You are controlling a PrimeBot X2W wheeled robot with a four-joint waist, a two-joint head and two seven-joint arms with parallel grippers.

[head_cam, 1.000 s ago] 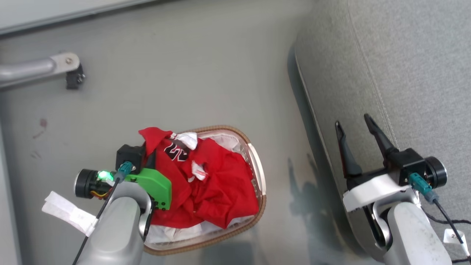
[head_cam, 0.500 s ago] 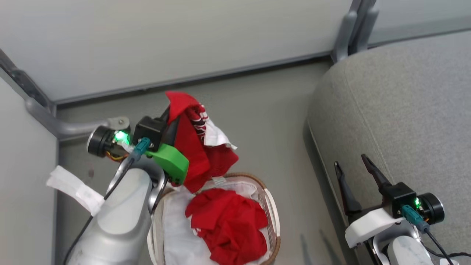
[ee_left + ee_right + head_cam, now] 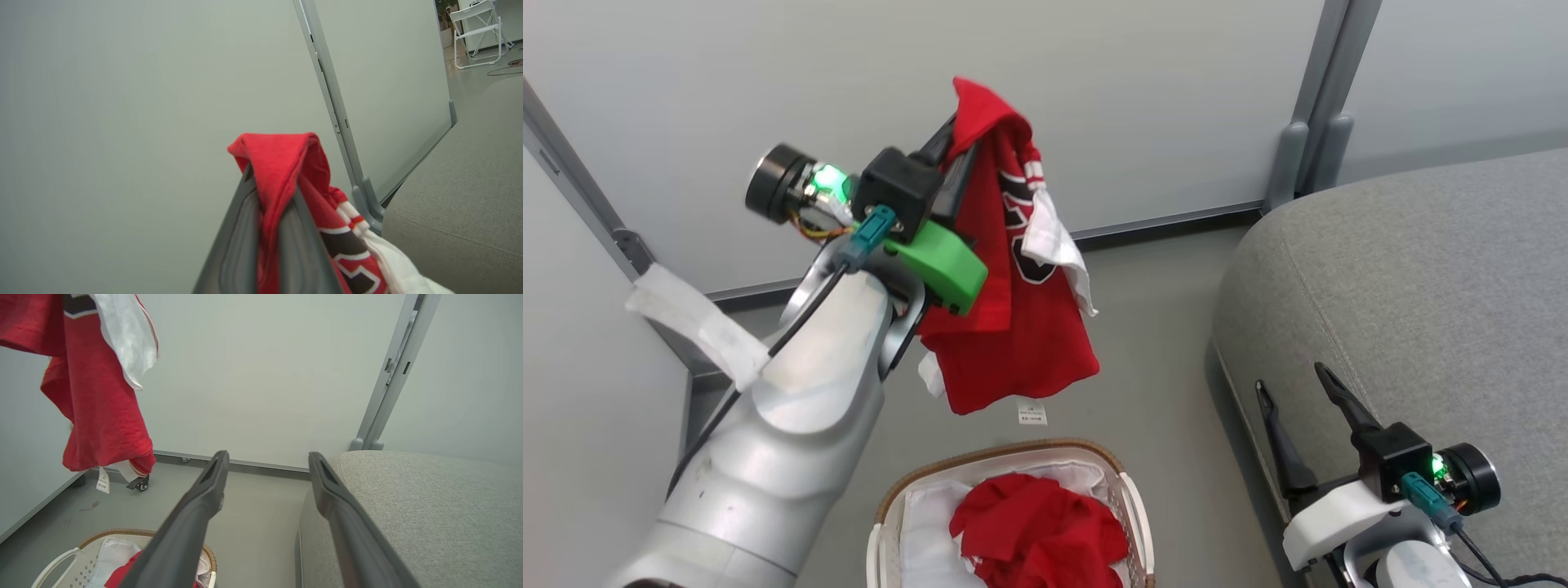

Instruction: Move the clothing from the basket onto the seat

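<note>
A red garment with white striped trim and a dark mark (image 3: 1021,327) hangs high above the floor, pinched at its top fold by my left gripper (image 3: 960,135), which is shut on it. The same cloth drapes over the tips of that gripper (image 3: 271,179) and hangs at the upper left as the red garment (image 3: 98,404). A plain red garment (image 3: 1033,535) lies in the white basket (image 3: 1001,453) on the floor below. My right gripper (image 3: 1290,382) stands open and empty at the edge of the grey seat (image 3: 1421,286).
Pale partition panels with a grey post (image 3: 1311,106) stand behind. The grey floor (image 3: 1152,392) runs between basket and seat. A caster wheel (image 3: 139,484) sits at the wall's foot. A white folding chair (image 3: 478,28) stands far off.
My left gripper has risen with the striped red garment, lifting it clear of the basket. The head view has tilted up. The right gripper has stayed open by the seat.
</note>
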